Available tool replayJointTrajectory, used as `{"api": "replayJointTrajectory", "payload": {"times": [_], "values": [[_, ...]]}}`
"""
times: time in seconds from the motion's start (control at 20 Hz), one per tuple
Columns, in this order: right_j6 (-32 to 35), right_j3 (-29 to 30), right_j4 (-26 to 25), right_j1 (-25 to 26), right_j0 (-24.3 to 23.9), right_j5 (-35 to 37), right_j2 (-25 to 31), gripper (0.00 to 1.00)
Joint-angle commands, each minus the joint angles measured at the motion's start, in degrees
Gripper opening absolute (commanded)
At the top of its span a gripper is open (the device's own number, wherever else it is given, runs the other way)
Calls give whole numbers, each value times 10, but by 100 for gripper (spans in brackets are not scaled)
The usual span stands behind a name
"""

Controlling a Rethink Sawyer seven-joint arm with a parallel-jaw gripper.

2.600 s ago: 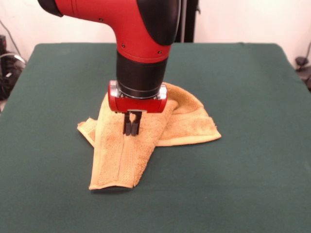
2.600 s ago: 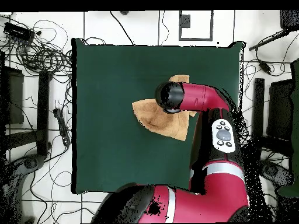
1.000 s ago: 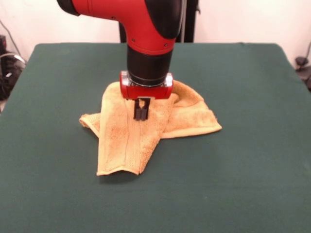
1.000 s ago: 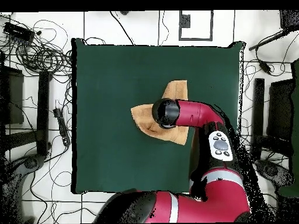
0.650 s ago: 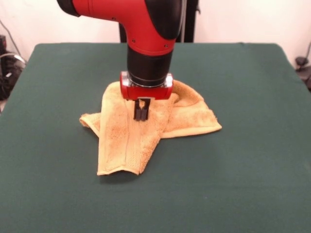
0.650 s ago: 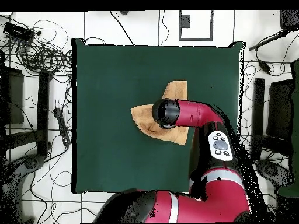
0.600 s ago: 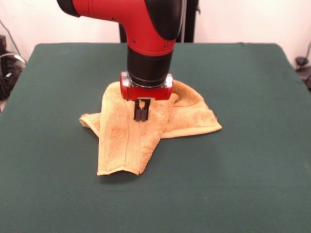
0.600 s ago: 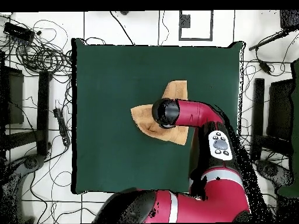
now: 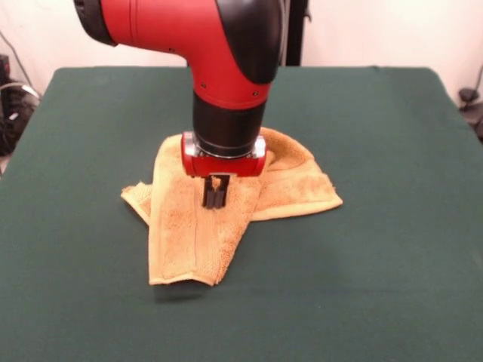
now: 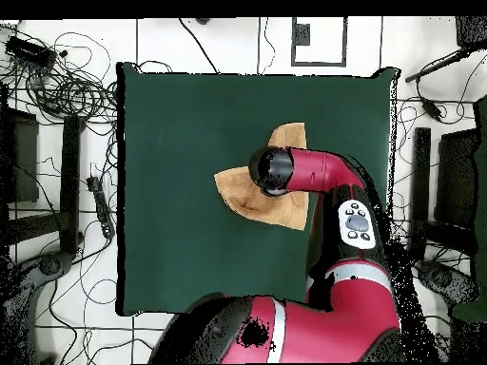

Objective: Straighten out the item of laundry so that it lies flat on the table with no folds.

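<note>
The item of laundry (image 9: 189, 234), a yellow-orange towel, lies crumpled near the middle of the green table (image 9: 377, 151). One long folded flap runs toward the front edge, another lobe spreads to the right, and a small corner pokes out on the left. My gripper (image 9: 215, 197) points straight down over the long flap, its black fingers shut and pinching the cloth at the top of that flap. In the overhead view the towel (image 10: 238, 190) shows partly beside the arm's wrist (image 10: 276, 169), which hides the gripper.
The green table (image 10: 171, 143) stretches wide on all sides of the towel. Beyond its edges the overhead view shows cables (image 10: 67, 90) and stands on the floor. The arm's bulk (image 10: 352, 247) covers part of the table on one side.
The gripper has shifted a little toward the front-left in the front view, and the towel has moved with it. The long flap's end now lies nearer the front edge.
</note>
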Motion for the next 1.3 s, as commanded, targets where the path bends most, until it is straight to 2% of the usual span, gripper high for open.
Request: {"api": "replayJointTrajectory", "payload": {"times": [0.05,0.3,0.85,1.0,1.3], "values": [[36,-70,24,52,16,39,68,0],[12,-79,14,52,12,42,78,0],[1,-93,9,53,14,54,80,0],[-8,-113,9,55,17,71,81,0],[-5,-108,10,55,16,63,83,0]]}}
